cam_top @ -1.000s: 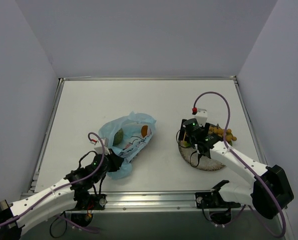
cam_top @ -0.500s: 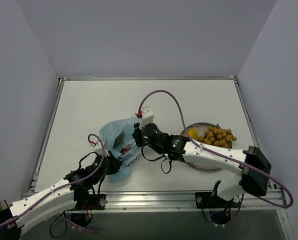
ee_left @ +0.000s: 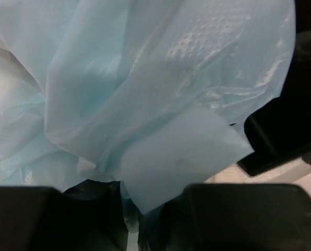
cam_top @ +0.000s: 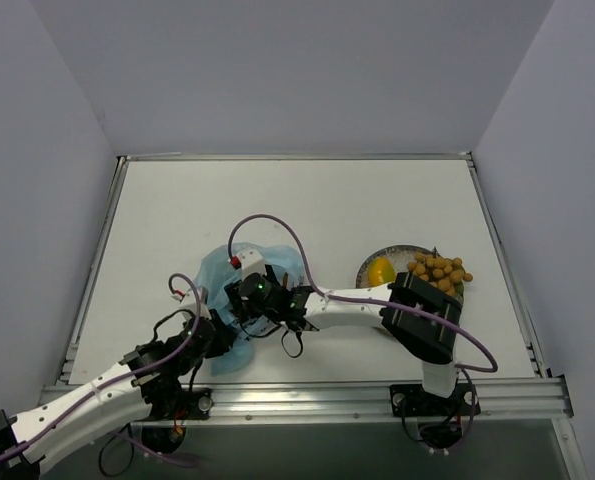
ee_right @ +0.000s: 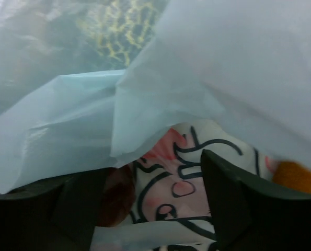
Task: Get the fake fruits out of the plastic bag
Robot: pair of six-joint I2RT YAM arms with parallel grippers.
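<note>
The plastic bag point(cam_top: 212, 268) is seen crumpled on the counter point(cam_top: 277, 200), at about 8 o'clock from the counter's middle, close to the near edge. The left claw point(ee_left: 152, 194) is set against the bag's 7 o'clock corner; its fingers point(ee_left: 249, 212) are kept narrow, with a fold of light-blue film hanging into the slit between them, and whether that fold is pinched cannot be told. The right claw point(ee_right: 155, 183) is reached across into the bag from its 3 o'clock side, with the jaws held wide and nothing gripped between them; the bag's white panel, printed with a pink flower and dark lettering, lies in the gap. In the right wrist view a green netted melon point(ee_right: 118, 31) is made out through the film at 11 o'clock, a small dark red fruit point(ee_right: 118, 196) lies just beside the finger at 7 o'clock, and a small orange piece point(ee_right: 296, 179) shows at 4 o'clock. Well apart, at 3 o'clock from the bag, a speckled grey plate point(cam_top: 389, 251) carries a yellow-orange mango point(cam_top: 380, 271) and a bunch of orange-tan balls point(cam_top: 439, 274).
</note>
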